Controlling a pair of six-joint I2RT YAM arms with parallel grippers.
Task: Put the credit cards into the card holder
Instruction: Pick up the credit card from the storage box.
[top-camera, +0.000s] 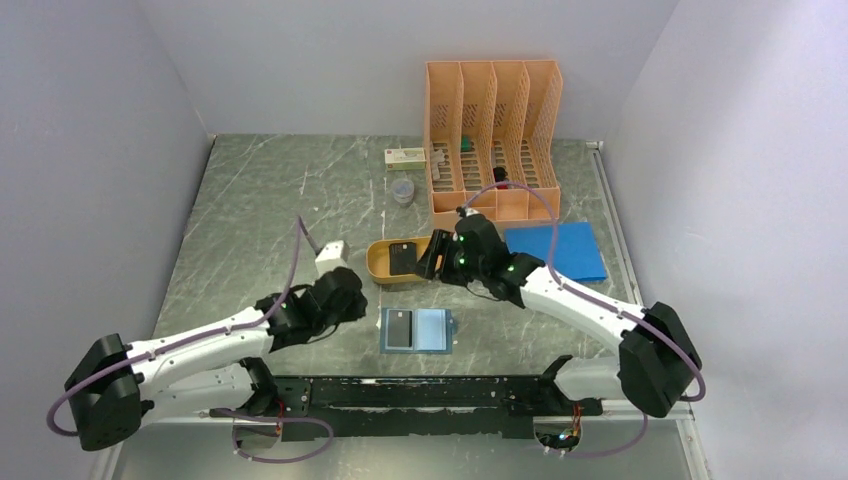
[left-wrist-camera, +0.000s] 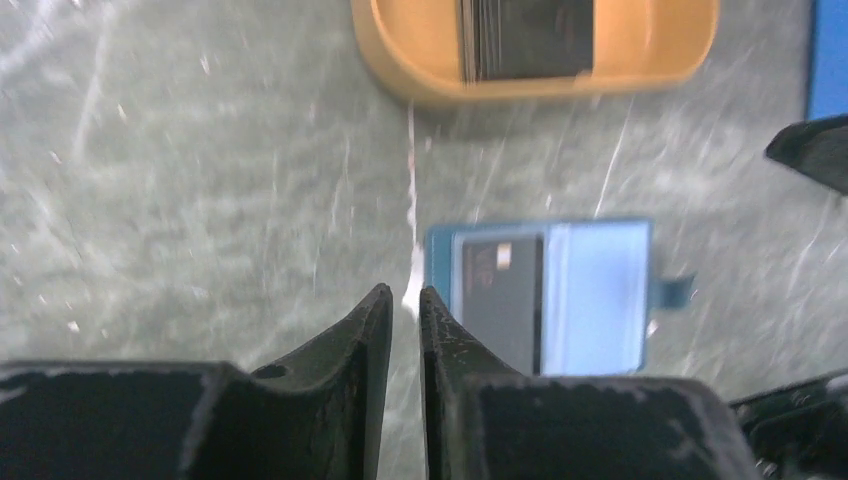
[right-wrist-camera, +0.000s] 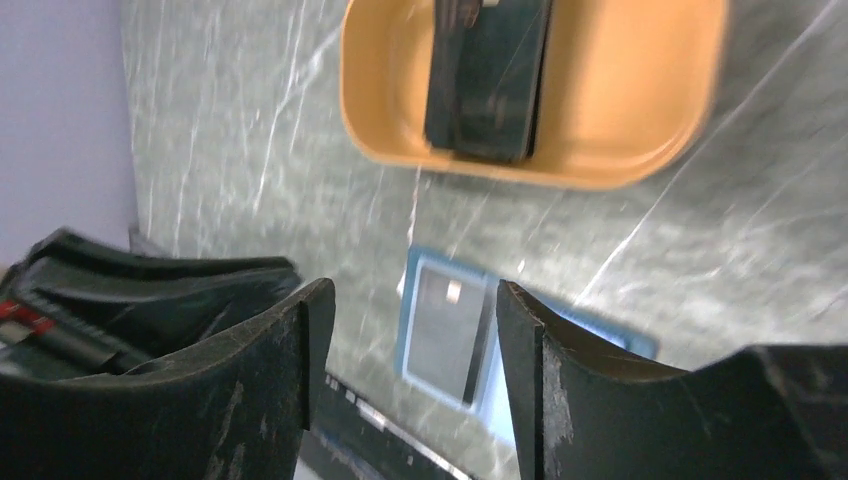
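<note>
credit cards (right-wrist-camera: 490, 85): dark stack, tilted, in the orange tray (right-wrist-camera: 620, 110), straight ahead of the right claw (right-wrist-camera: 410, 290). Right claw is wide apart and empty, not yet touching the stack.

card holder (left-wrist-camera: 590, 290): lies open and flat on the table (left-wrist-camera: 200, 200), just right of and beyond the left claw (left-wrist-camera: 403, 295) tips. It's under the right claw, on the near side of the tray. A pocketed card (left-wrist-camera: 500, 290) already sits in the half nearest the left claw. Left claw is barely apart, slim gap, nothing in it, not touching the holder.

Risks as I see them:
- Cards are thin and stacked. A wide pinch probably takes two or more, or skids off the top one.
- Stack leans toward the tray wall, so a finger may hit the rim first and shove the tray. Nothing pins the tray.
- Nothing pins the holder either. Pushing a card into a pocket likely slides it across the table, or folds the cover, unless the left claw holds an edge.
- A low left claw could snag the holder edge or lift the pocketed card.
- Both arms work close together around tray and holder, so there's a collision risk on the transfer.
- Both wrist views are blurred, so I can't count the stack.
</note>
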